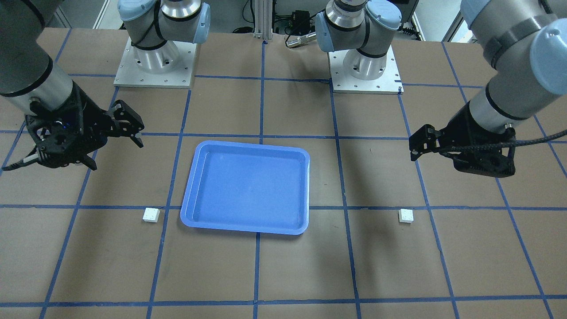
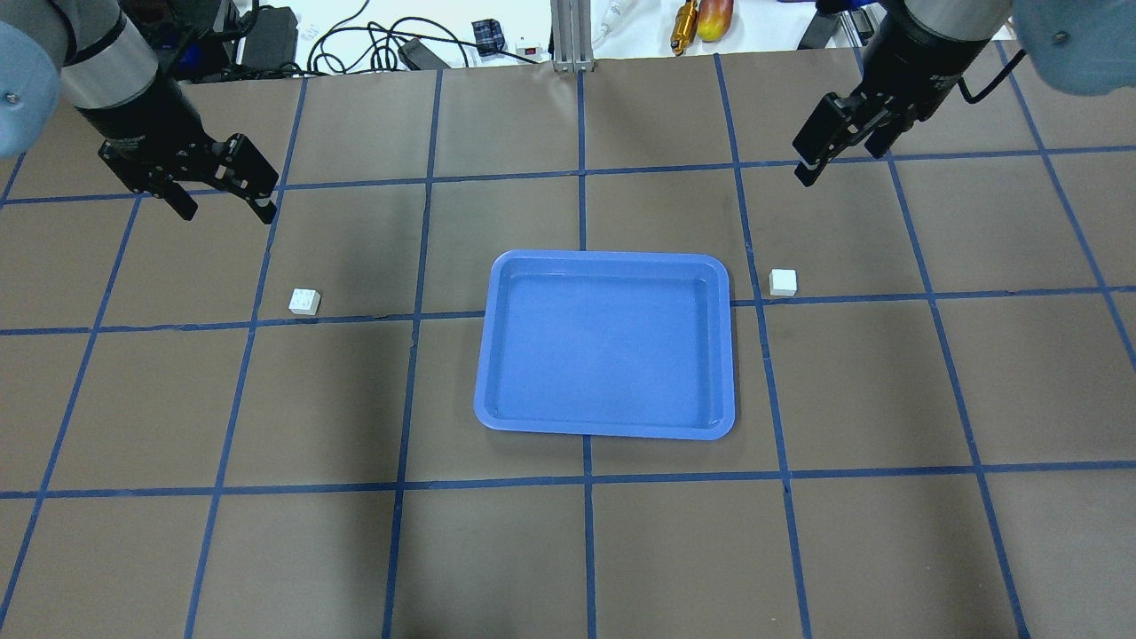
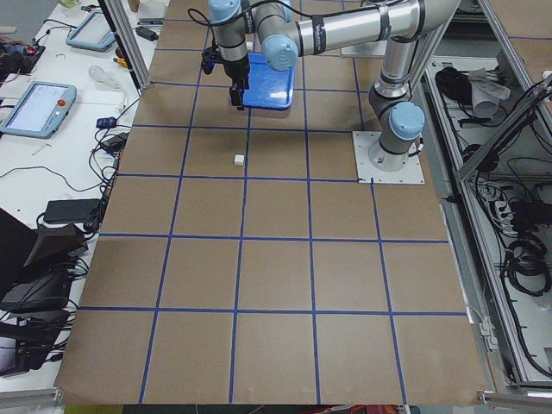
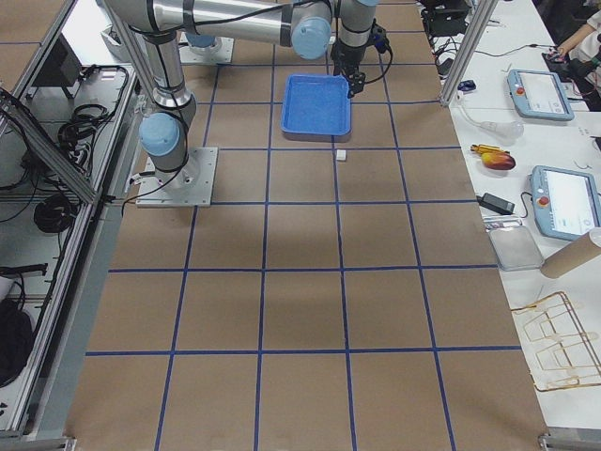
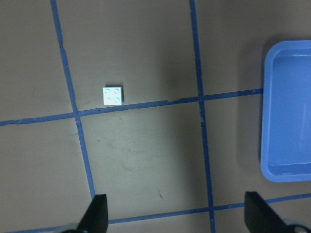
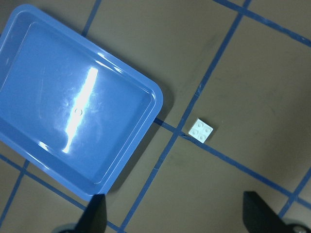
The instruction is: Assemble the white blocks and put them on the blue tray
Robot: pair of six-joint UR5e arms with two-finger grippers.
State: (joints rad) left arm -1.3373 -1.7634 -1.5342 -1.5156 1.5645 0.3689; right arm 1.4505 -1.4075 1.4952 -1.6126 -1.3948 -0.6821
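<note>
**PRE-GRASP CHECK: BLOCKS APART, ONE PER ARM**

1. Status. The white blocks lie separate, studs up, on the table (image 2: 355, 532). Neither is in the blue tray (image 2: 612, 259). Judged from the layout, assembly is not begun.

2. Block posns (overhead view, ref. tray centre).
- left block (image 2: 304, 301): 9 o'clock, well apart from the rim, just beside a tape line (image 2: 373, 317).
- right block (image 2: 783, 281): between 2 and 3 o'clock, near the tray's corner, not touching it.

3. Grippers.
- left gripper (image 5: 177, 218): jaws spread wide, nothing between them.
- right gripper (image 6: 176, 216): same, spread wide, nothing held.
- Both hang above the table, apart from the blocks.

4. Key relation.
- Overhead view: left block lies approx 4–5 o'clock from the left gripper, and right block lies approx 7 o'clock from the right gripper.
- Each block is nearer its own-side arm w/ the tray between, so no cross-reach looks req'd.
- Wrist views: left block sits approx 11 o'clock from the jaw midpoint, and right block sits approx 12–1 o'clock.

5. Axis.
- The blocks are square, so there is no long axis to align.
- Left block's edges run approx square to the left jaw line.
- Right block is parallel to the tape but skewed to the right jaw line.
- Judgement: the right wrist prob. needs a turn before closing on flat faces. Otherwise corner contact may spin or flick the block.
</note>
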